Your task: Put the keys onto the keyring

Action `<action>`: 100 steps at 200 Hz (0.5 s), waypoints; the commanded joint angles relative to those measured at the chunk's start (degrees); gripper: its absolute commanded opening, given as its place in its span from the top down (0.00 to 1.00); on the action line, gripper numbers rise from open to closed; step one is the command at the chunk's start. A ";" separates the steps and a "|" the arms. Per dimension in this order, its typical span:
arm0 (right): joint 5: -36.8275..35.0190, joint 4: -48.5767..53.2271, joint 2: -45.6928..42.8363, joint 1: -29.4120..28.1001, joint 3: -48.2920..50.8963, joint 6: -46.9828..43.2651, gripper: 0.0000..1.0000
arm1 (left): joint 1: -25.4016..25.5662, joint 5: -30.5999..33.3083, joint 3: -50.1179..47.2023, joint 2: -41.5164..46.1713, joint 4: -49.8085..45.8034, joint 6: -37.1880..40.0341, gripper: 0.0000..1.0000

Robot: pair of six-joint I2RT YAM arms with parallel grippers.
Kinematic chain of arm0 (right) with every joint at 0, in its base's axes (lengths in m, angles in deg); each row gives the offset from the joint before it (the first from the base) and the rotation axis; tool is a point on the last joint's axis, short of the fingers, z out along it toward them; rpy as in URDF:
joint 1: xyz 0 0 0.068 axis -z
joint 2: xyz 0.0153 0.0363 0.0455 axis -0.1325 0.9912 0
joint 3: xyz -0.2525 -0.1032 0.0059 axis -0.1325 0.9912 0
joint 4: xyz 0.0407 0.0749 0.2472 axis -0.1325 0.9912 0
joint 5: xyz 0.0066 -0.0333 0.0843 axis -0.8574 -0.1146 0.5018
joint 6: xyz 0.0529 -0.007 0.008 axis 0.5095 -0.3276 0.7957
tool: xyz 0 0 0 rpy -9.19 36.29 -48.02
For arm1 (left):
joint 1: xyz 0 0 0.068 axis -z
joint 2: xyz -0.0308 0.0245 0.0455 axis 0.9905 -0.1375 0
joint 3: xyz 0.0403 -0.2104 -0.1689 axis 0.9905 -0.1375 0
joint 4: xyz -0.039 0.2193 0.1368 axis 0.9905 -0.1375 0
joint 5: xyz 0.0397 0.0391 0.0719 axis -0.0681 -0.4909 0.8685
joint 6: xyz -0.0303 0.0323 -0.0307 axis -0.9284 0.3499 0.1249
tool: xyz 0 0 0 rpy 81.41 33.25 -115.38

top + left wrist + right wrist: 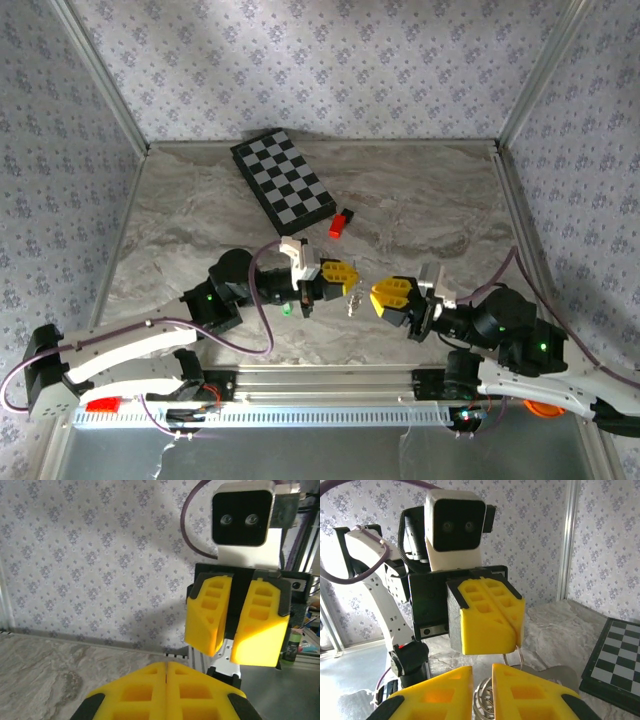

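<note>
Right gripper (376,296) high above the table, yellow fingers a little apart, pointing left. Facing it, very close, left gripper (352,276) with fingers pressed together on the top of the keyring (352,300). Thin shiny loop hanging down between the two yellow tips. Off to the left, under the left arm, the keys (287,310): a tiny green dot down on the table (180,220), too small to see well. Farther back, a red-and-black block (341,224). Farthest back, the checkerboard (283,176), lying flat.
</note>
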 commanded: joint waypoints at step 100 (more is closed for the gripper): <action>3.92 -3.89 3.38 2.43 0.60 1.52 0.84 | 0.45 -5.24 2.54 0.83 6.07 -2.21 1.00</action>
